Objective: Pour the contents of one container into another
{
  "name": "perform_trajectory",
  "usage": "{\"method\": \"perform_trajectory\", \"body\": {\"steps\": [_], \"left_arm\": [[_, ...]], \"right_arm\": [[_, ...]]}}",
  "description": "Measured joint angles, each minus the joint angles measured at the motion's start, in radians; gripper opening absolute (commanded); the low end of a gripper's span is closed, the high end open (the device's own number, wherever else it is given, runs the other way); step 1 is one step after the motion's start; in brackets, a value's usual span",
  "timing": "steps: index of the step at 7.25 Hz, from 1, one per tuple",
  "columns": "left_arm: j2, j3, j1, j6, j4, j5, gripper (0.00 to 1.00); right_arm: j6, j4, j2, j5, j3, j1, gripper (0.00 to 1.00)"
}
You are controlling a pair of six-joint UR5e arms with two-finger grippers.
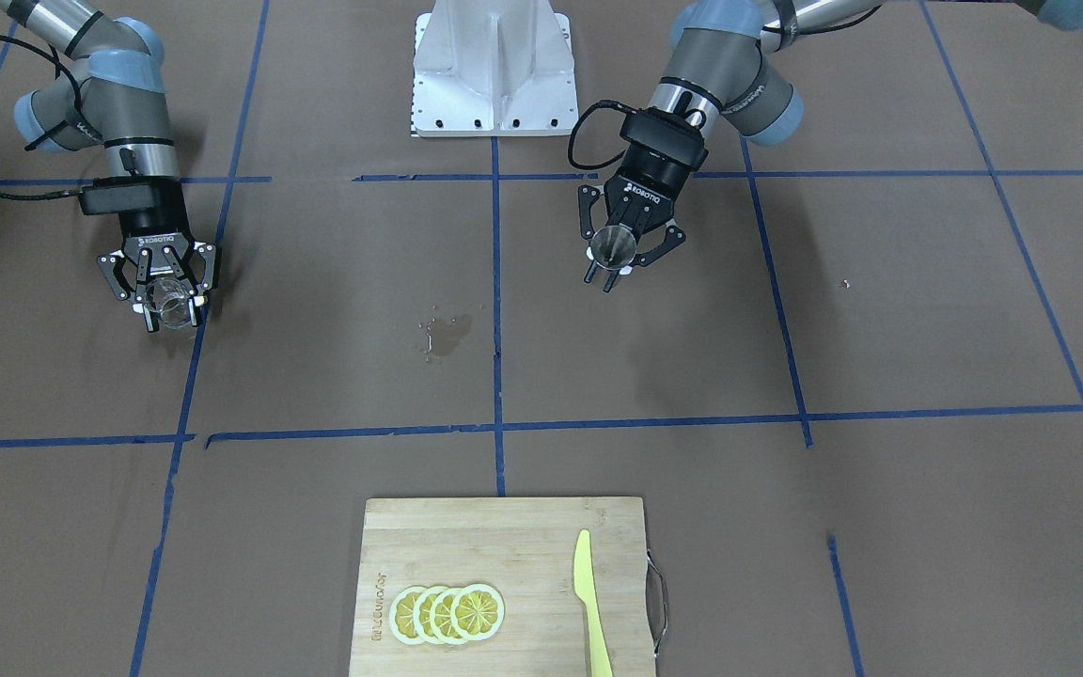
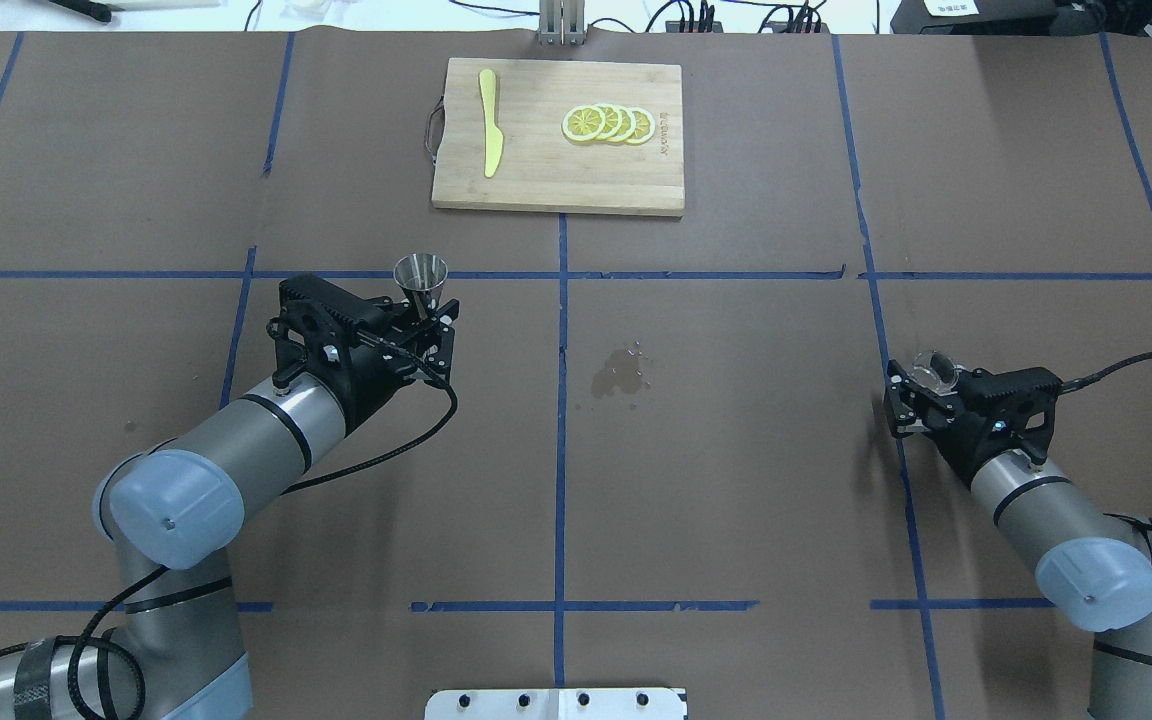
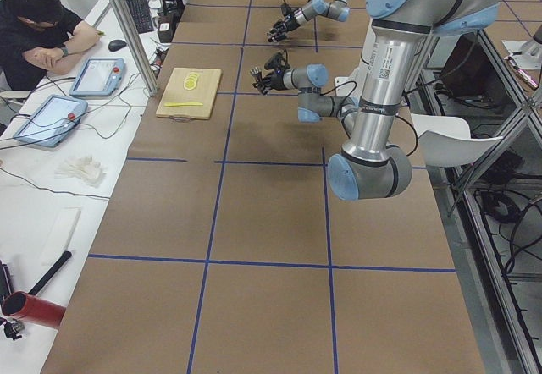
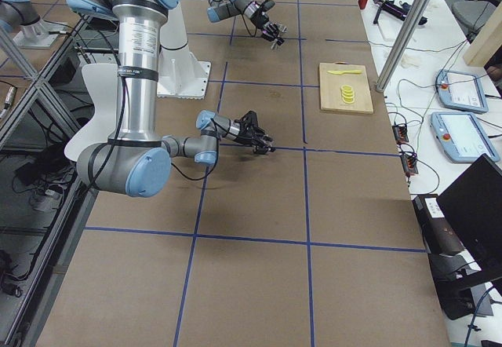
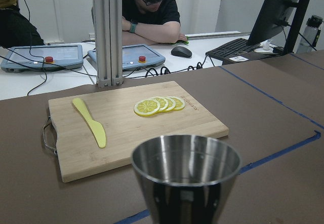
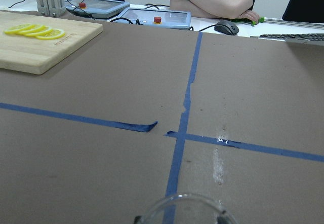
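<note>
Left gripper [image 2: 425, 312] is clamped on the narrow foot of the steel cup [image 2: 420, 275], fingers pinching it from both sides. The cup is tilted: long axis leaning, wide mouth facing up and towards the board, body tapering down into the jaws. It sits left of the centre tape line, on the robot's side of the board [image 2: 536, 175]. From the left wrist view the open rim fills the bottom of the frame, with the board straight beyond it.

Over on the far right, the right gripper [image 2: 921, 395] is closed around the glass [image 2: 932, 370], which is mouth-up and vertical, right by a blue tape line. The right wrist view catches only its rim at the bottom edge. Whether the glass rests on the table [image 2: 736, 450] or hangs just above it, I cannot tell.

The two containers are well apart, and a small wet patch [image 2: 619, 372] lies on the paper between them, near the centre line.

On the board there are overlapping lemon slices [image 2: 608, 123] and a yellow knife [image 2: 489, 135] lying flat beside them.
</note>
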Motion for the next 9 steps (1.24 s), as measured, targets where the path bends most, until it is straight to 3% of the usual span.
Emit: {"method": "perform_trajectory", "body": {"steps": [2,5,7,9], "left_arm": [[-0.031,0.026,0.003,0.008,-0.002,0.0,0.0],[-0.115,0.112,0.019,0.014,-0.001,0.0,0.0],[-0.176,0.177,0.032,0.015,-0.003,0.001,0.0],[-0.22,0.229,0.036,0.016,-0.003,0.001,0.0]], "right_arm": [[-0.086,0.01,0.002,0.097,0.054,0.07,0.0],[-0.352,-0.036,0.07,0.168,0.117,0.148,0.0],[-0.441,-0.158,0.147,0.233,0.167,0.185,0.0],[-0.533,-0.374,0.211,0.279,0.286,0.202,0.0]]}}
